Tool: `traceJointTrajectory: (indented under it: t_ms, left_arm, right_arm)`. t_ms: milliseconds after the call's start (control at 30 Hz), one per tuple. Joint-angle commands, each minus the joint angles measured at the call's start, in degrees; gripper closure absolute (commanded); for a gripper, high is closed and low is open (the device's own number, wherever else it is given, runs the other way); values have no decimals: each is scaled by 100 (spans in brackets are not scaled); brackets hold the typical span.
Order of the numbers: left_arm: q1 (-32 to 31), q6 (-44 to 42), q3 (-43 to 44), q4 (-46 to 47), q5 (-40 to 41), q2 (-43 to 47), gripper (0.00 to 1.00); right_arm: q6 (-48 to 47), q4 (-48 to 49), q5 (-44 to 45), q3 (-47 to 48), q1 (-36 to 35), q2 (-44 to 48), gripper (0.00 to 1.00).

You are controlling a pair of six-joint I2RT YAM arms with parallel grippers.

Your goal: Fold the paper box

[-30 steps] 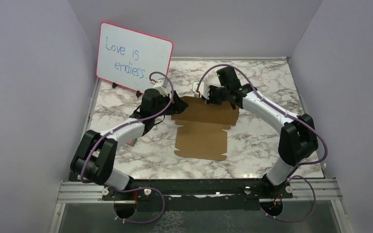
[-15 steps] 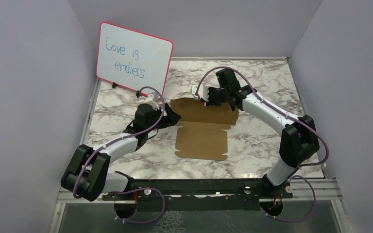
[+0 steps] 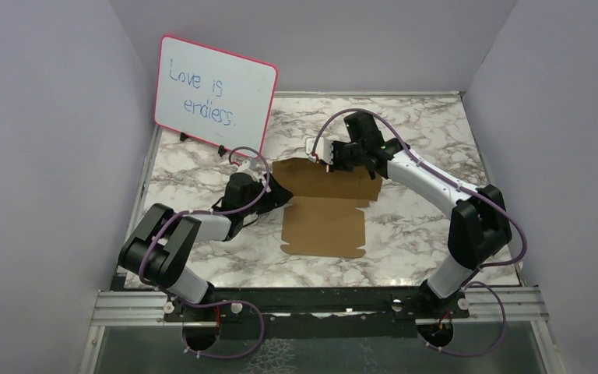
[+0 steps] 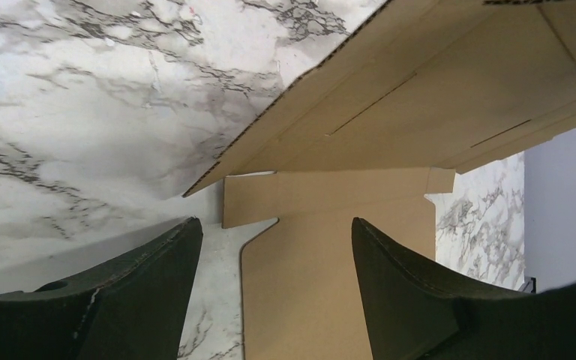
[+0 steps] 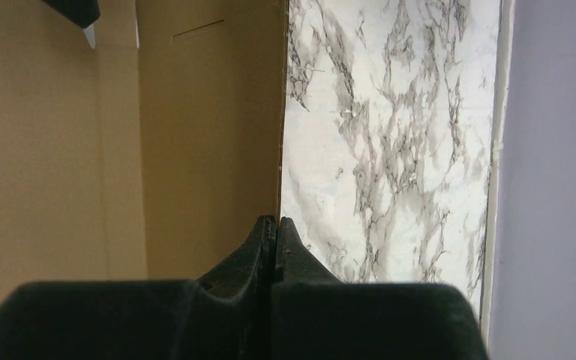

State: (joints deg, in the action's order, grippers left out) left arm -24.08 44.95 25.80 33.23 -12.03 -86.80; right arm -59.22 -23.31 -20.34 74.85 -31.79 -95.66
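The paper box is a flat brown die-cut sheet lying on the marble table. Its far panel is tilted up off the table. My right gripper is shut on the far edge of that panel; in the right wrist view the cardboard edge runs straight into the closed fingertips of the right gripper. My left gripper hangs low at the sheet's left side, open. In the left wrist view the left gripper has nothing between its fingers, and the paper box rises ahead of it.
A pink-framed whiteboard stands at the back left. Lilac walls close in the left, right and back sides. A metal rail runs along the near edge by the arm bases.
My left arm has drawn back and dropped lower, bringing its open gripper nearer along the sheet's left side. The right gripper has kept its hold on the raised panel.
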Motion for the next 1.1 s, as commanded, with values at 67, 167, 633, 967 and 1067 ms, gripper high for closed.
traceJointTrajectory:
  t_ms: [67, 167, 633, 967, 1067]
  left_arm:
    - [-214, 128, 198, 562, -68, -394, 28]
    - [-263, 132, 259, 601, -33, -506, 30]
    - [-949, -851, 342, 623, 441, -106, 38]
    - [-976, -1225, 279, 699, 514, -159, 38]
    - [-976, -1324, 163, 702, 657, 46, 35]
  right_arm:
    - [-69, 54, 111, -120, -64, 132, 99]
    - [-63, 79, 130, -131, -78, 138, 99]
    - [-155, 367, 297, -325, -106, 215, 99]
    - [-473, 1227, 551, -939, -242, 413, 99]
    - [-711, 1535, 677, -1214, -321, 558, 99]
